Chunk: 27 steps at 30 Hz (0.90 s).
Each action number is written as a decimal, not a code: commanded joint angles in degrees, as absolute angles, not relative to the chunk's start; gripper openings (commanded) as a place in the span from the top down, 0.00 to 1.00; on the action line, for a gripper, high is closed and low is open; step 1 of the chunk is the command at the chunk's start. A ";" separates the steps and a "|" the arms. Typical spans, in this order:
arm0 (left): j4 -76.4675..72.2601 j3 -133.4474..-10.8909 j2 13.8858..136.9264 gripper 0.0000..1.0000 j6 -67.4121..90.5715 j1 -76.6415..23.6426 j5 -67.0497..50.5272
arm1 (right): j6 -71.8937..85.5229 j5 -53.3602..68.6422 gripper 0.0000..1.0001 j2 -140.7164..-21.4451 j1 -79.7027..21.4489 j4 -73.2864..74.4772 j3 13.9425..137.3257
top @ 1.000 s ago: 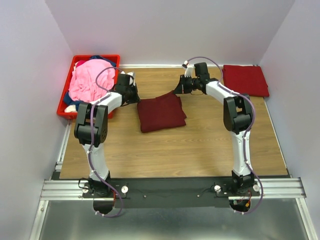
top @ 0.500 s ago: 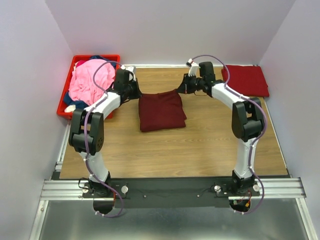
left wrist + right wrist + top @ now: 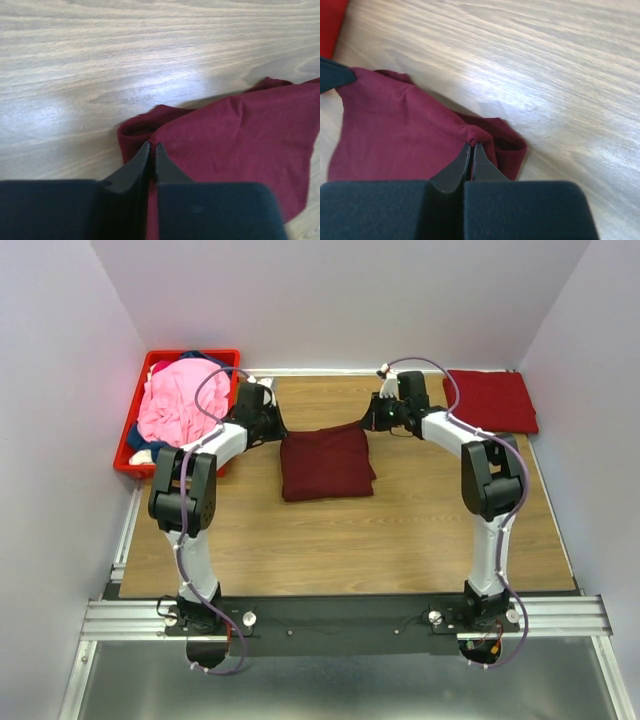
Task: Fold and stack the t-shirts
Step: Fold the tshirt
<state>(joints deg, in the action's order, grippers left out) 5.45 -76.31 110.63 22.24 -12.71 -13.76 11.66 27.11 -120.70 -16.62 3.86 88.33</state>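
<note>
A dark maroon t-shirt [image 3: 327, 462] lies folded in the middle of the table. My left gripper [image 3: 281, 433] is at its far left corner. In the left wrist view the left gripper [image 3: 151, 145] is shut on the edge of the maroon t-shirt [image 3: 235, 135], with cloth showing in the thin slit between its jaws. My right gripper [image 3: 368, 421] is at the far right corner. In the right wrist view the right gripper [image 3: 472, 145] pinches a small pucker of the maroon t-shirt [image 3: 395, 130]. A second folded dark red t-shirt [image 3: 490, 400] lies at the back right.
A red plastic crate [image 3: 124, 458] stands at the back left, heaped with a pink t-shirt [image 3: 180, 400] over a bit of navy cloth [image 3: 203, 355]. White walls close in the wooden table [image 3: 400, 530] on three sides.
Both grippers drew the maroon t-shirt's far edge out between them and shifted it slightly right. The left jaws are still shut. The right jaws stay shut.
</note>
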 commanded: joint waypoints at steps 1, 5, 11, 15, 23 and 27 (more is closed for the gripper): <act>4.75 -78.66 113.90 0.78 22.32 -13.01 -11.61 | 12.74 23.73 0.96 -124.80 -15.82 1.93 89.47; 5.44 -80.42 115.05 0.64 21.80 -13.01 -10.37 | 13.88 23.38 0.85 -126.30 -15.91 2.02 91.14; 9.14 -81.05 107.26 0.50 19.69 -13.01 -7.21 | 17.40 22.14 0.52 -119.55 -15.91 1.85 89.12; 6.34 -75.34 98.37 0.50 20.56 -13.27 -6.94 | 19.68 28.02 0.44 -115.93 -15.91 0.53 87.02; -11.67 -63.46 96.76 0.50 28.55 -13.62 -26.00 | 45.67 51.67 0.31 -119.87 -16.00 -31.68 79.20; -20.11 -62.22 105.61 0.50 34.26 -13.01 -28.47 | 48.95 51.42 0.29 -127.59 -15.82 -37.79 80.49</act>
<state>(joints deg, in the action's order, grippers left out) -11.73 -64.14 97.67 27.88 -13.26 -22.13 39.22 45.60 -119.77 -16.36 -26.41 80.68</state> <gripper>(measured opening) 0.496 0.709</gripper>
